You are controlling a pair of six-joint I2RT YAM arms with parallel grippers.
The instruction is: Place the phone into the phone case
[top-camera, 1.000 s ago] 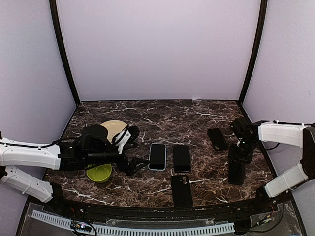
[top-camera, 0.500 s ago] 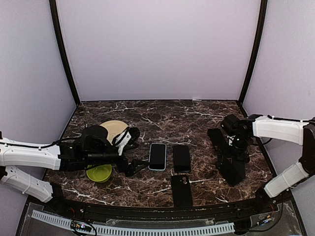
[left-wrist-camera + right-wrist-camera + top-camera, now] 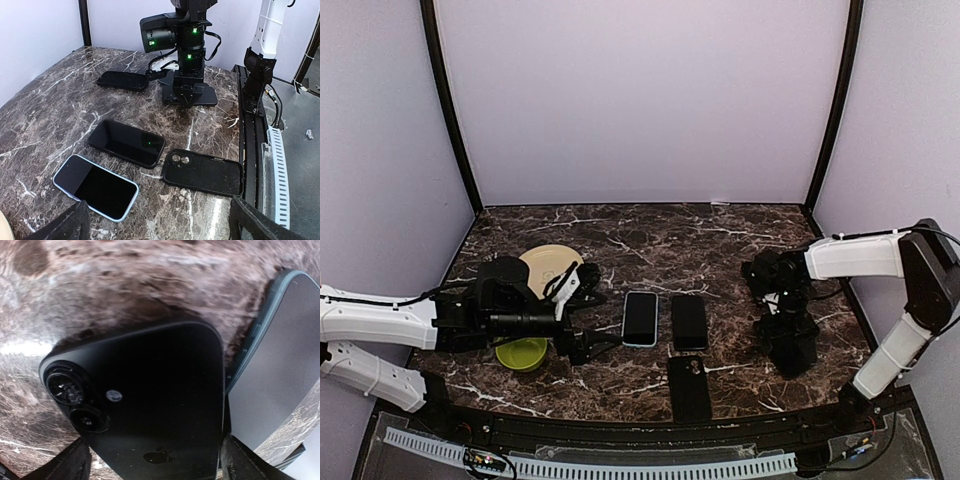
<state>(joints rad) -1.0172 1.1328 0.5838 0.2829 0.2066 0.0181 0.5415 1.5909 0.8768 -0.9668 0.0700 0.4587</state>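
At the right side of the marble table [image 3: 620, 235]: right gripper [image 3: 784, 328], pointing straight down, fingers [image 3: 75, 465] spread wide to either side of the black phone [image 3: 150, 400]. Under it, partly over another phone: the black phone, back up, twin lenses and logo plain in the wrist view. Cannot tell whether the fingertips touch its edges.

Just beyond, toward the far side: a second dark phone [image 3: 122, 80], screen up, partly hidden by the arm from above. Cannot tell from the wrist view whether the two touch.

Near the front edge at mid-table, well to the left of the black phone: the phone case [image 3: 689, 386], black, lying flat, camera cut-out at its far end. Just beyond the case, side by side and screens up: a black-screened phone [image 3: 689, 322] and, to its left, a blue-edged phone [image 3: 640, 318].

Left of the blue-edged phone, well above the table: left gripper [image 3: 588, 343], fingers [image 3: 65, 225] wide apart, clasping nothing.

Further left: a green bowl [image 3: 521, 352] on the near side and a beige plate [image 3: 552, 265] behind it, both partly under the left arm.
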